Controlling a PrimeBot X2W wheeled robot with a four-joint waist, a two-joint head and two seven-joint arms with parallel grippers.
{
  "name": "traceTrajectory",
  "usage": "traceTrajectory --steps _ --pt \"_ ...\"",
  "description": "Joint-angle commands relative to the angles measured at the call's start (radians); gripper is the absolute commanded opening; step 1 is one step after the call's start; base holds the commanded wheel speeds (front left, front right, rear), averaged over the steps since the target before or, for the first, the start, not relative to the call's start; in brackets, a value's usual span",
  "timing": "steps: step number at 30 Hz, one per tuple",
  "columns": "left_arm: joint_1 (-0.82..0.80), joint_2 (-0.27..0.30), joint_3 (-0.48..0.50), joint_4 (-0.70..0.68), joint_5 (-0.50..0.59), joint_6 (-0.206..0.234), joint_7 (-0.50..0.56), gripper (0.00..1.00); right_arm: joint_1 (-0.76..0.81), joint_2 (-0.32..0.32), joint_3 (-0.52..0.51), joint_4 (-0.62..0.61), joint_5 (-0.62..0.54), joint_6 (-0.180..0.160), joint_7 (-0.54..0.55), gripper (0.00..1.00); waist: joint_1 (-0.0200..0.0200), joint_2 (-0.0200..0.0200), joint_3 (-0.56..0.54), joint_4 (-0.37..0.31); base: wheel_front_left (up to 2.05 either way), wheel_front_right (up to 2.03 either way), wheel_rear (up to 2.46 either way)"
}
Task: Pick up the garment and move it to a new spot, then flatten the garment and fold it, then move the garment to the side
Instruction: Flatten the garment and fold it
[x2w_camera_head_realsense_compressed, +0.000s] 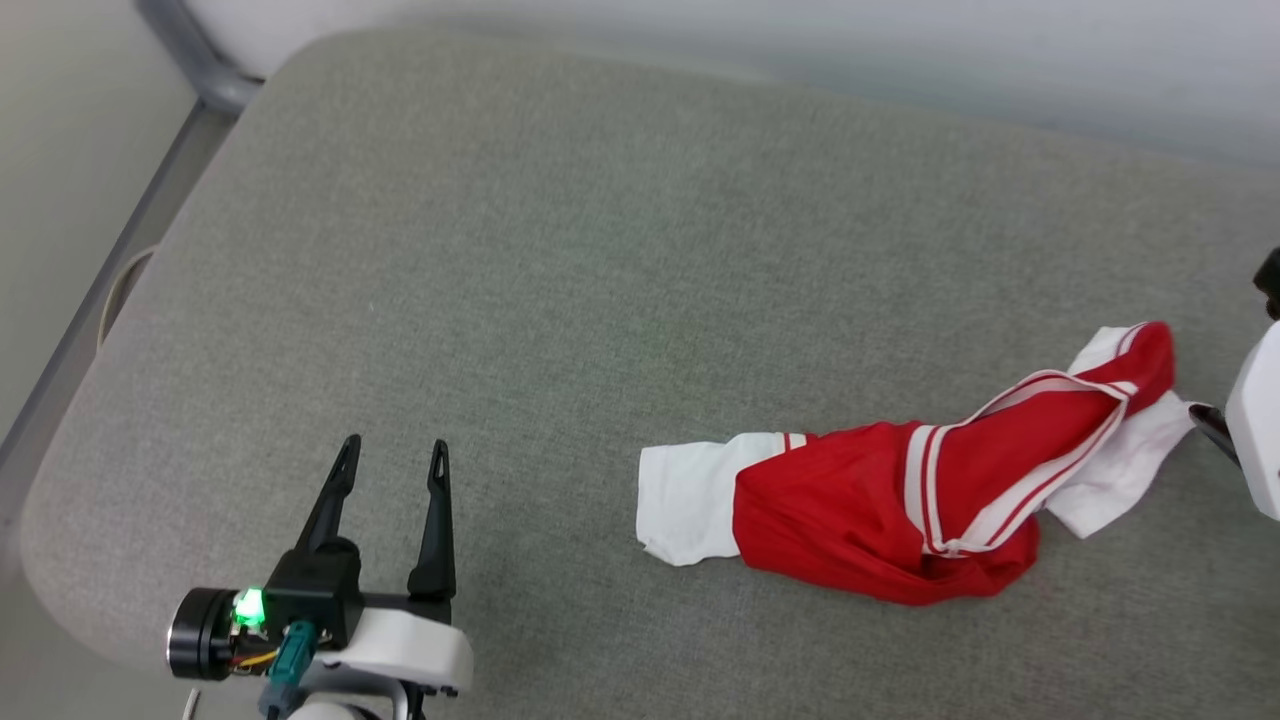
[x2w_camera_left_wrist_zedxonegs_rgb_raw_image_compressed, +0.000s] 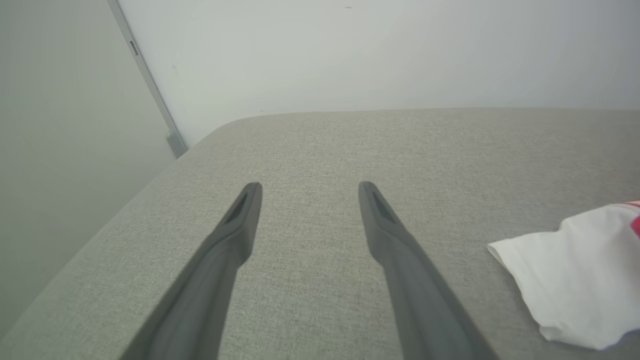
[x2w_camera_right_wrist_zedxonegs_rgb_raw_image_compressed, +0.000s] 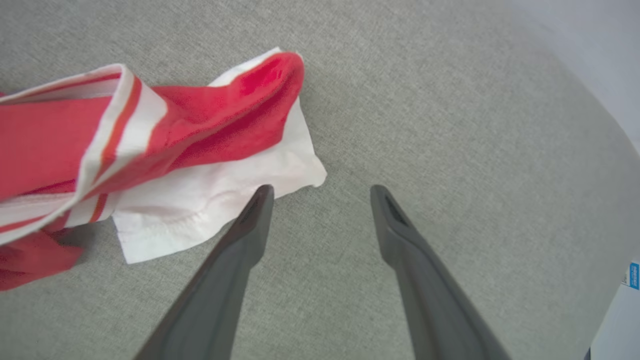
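Note:
The garment (x2w_camera_head_realsense_compressed: 900, 500), a red jersey with white sleeve ends and striped trim, lies crumpled in a long bunch on the grey cushioned surface (x2w_camera_head_realsense_compressed: 600, 250), toward its right side. My left gripper (x2w_camera_head_realsense_compressed: 393, 450) stands open at the lower left, well apart from the cloth; a white sleeve end (x2w_camera_left_wrist_zedxonegs_rgb_raw_image_compressed: 580, 280) shows at the right of the left wrist view, past my left gripper (x2w_camera_left_wrist_zedxonegs_rgb_raw_image_compressed: 310, 187). My right gripper (x2w_camera_right_wrist_zedxonegs_rgb_raw_image_compressed: 322, 190) is open just beside the other white sleeve (x2w_camera_right_wrist_zedxonegs_rgb_raw_image_compressed: 210, 200), its left fingertip at the sleeve's edge. The garment (x2w_camera_right_wrist_zedxonegs_rgb_raw_image_compressed: 125, 130) fills the left of that view.
The surface's rounded left edge (x2w_camera_head_realsense_compressed: 110, 400) drops off beside a grey metal rail (x2w_camera_head_realsense_compressed: 110, 270). A pale wall (x2w_camera_left_wrist_zedxonegs_rgb_raw_image_compressed: 380, 55) stands behind the far edge. My right arm's white housing (x2w_camera_head_realsense_compressed: 1258, 430) is at the right border.

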Motion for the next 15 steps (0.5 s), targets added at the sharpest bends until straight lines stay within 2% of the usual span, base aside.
traceTrajectory --steps 1,7,13,14,15 --pt "-0.024 -0.004 -0.003 -0.005 -0.006 -0.002 -0.002 1.00 -0.028 0.012 0.019 0.028 -0.018 -0.001 0.010 1.00 -0.0001 -0.0001 0.054 0.027 0.00 0.00 0.00" --pt "-0.059 -0.016 -0.010 0.000 -0.010 -0.006 -0.003 1.00 -0.066 0.027 0.091 0.152 -0.064 -0.001 0.033 1.00 -0.0001 -0.0001 0.113 0.046 0.00 0.00 0.00" --pt "-0.069 -0.017 0.000 0.009 -0.004 -0.006 -0.002 1.00 -0.035 0.062 0.145 0.239 -0.009 -0.001 0.026 1.00 -0.0001 -0.0001 0.117 0.040 0.00 0.00 0.00" --pt "-0.070 -0.016 0.002 0.010 -0.002 -0.007 -0.002 1.00 -0.042 0.068 0.141 0.242 0.002 -0.001 0.011 0.24 -0.0001 -0.0001 0.114 0.036 0.00 0.00 0.00" --pt "-0.069 -0.015 0.005 0.012 0.000 -0.006 -0.002 1.00 -0.047 0.073 0.142 0.244 0.011 -0.001 0.002 0.00 -0.0001 -0.0001 0.109 0.031 0.00 0.00 0.00"
